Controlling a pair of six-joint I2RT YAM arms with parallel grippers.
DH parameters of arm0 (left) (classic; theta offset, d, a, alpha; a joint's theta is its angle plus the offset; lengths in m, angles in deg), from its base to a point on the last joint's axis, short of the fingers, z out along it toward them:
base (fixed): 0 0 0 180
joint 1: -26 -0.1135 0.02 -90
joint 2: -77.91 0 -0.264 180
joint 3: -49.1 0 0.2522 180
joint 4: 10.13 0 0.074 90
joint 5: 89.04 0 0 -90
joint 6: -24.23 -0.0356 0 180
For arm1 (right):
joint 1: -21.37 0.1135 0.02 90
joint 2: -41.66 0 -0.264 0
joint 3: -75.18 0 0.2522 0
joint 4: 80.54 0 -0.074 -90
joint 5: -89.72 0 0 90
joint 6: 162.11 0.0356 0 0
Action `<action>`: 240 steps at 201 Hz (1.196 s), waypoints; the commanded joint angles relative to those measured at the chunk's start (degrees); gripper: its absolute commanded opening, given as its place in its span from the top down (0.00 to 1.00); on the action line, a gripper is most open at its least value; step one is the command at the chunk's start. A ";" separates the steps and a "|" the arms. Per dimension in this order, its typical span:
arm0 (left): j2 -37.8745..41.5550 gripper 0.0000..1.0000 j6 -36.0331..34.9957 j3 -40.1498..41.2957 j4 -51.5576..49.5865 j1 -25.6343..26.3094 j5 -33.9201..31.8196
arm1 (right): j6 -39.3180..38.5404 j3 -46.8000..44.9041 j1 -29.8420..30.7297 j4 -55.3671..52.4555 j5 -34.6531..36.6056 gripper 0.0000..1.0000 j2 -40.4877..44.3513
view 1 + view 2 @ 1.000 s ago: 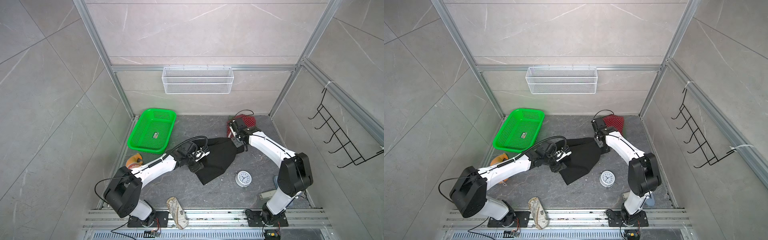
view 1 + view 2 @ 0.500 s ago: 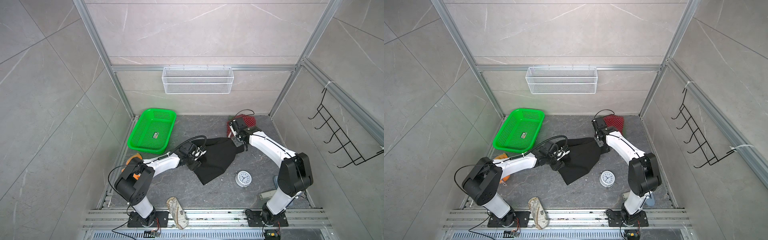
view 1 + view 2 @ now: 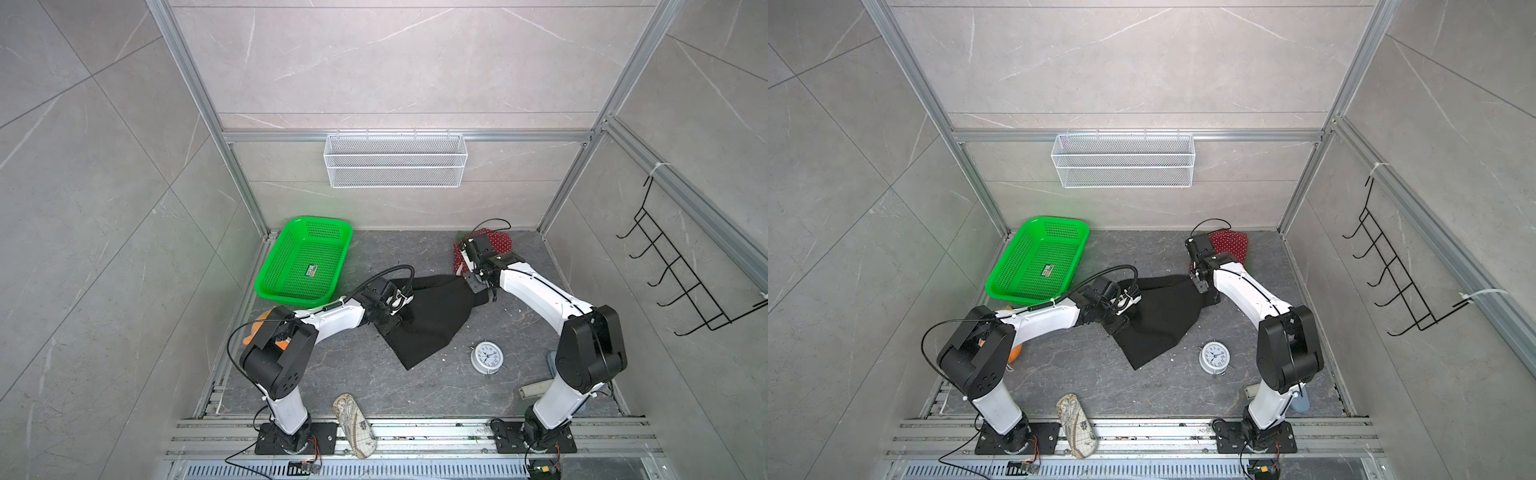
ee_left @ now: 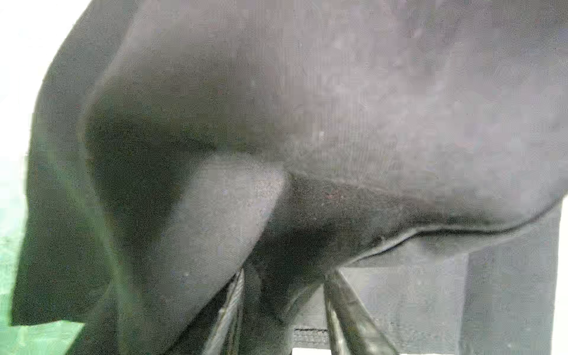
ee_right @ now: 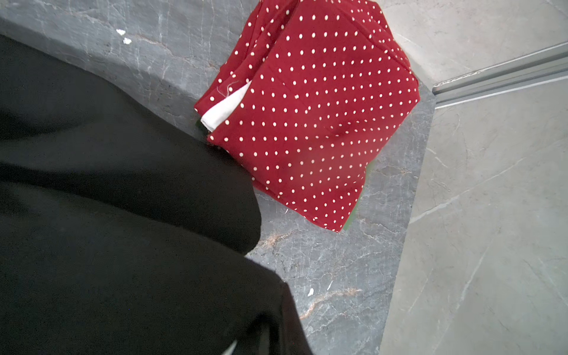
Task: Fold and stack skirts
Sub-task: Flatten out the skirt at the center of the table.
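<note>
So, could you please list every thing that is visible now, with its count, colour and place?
Black skirt: one, black, table middle, between both claws.
Polka-dot skirt: one, red with white dots, folded, far right corner.
Green cloth: one, green, only edges show under the polka-dot skirt.
Basket: one, bright green, far left.
Alarm clock: one, white, near right.
Plush toy: one, orange, left edge, partly hidden.
Patterned pouch: one, beige, front rail.
Grey block: one, pale grey, near right edge, partly hidden.
Wire shelf: one, white, back wall.
Hook rack: one, black, right wall.
Table: one, grey.
Left claw: one, black, black skirt cloth between its fingers.
Right claw: one, black, shut on the black skirt's far corner.
</note>
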 commanded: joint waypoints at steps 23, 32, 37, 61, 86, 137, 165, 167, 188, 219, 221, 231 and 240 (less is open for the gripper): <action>-0.73 0.67 0.65 -2.16 -3.56 0.40 1.54 | 0.44 -0.98 -0.51 1.26 -0.98 1.00 1.81; -1.05 0.71 0.77 -2.46 -4.05 0.49 1.54 | 0.46 -1.10 -0.60 1.39 -1.06 1.00 1.90; -1.23 0.73 0.72 -2.52 -4.29 0.58 1.53 | 0.49 -1.15 -0.65 1.48 -1.07 1.00 1.97; -2.05 0.82 1.14 -2.98 -4.53 0.86 1.54 | 0.41 -1.51 -0.92 1.88 -1.34 1.00 2.43; -2.82 0.93 1.64 -3.39 -4.28 1.04 1.61 | 0.42 -1.63 -1.17 1.90 -1.60 1.00 2.88; -1.23 1.00 1.88 -3.49 -4.18 1.45 1.20 | 0.44 -1.72 -1.52 1.99 -2.18 1.00 4.13; 4.51 1.00 2.28 -3.30 -5.42 1.34 -2.38 | 0.40 -1.62 -1.97 1.29 -2.52 1.00 5.67; 5.02 1.00 2.32 -3.42 -5.70 1.30 -2.69 | 0.40 -1.50 -2.03 1.28 -2.53 1.00 5.89; 10.54 1.00 2.75 -4.77 -8.32 1.29 -6.06 | 0.48 -1.14 -2.23 0.32 -3.17 1.00 7.83; 18.57 1.00 2.62 -9.29 -12.87 0.11 -9.75 | 0.49 0.70 -2.58 -2.21 -4.57 1.00 11.55; 18.99 1.00 2.53 -9.75 -13.25 0.00 -10.03 | 0.49 0.90 -2.62 -2.50 -4.69 1.00 11.71; 20.41 1.00 2.44 -12.83 -15.48 -1.22 -11.02 | 0.52 2.22 -2.56 -3.93 -5.33 1.00 12.68; 21.43 1.00 2.35 -15.75 -17.26 -1.99 -12.69 | 0.74 3.31 -2.59 -5.20 -5.76 1.00 13.57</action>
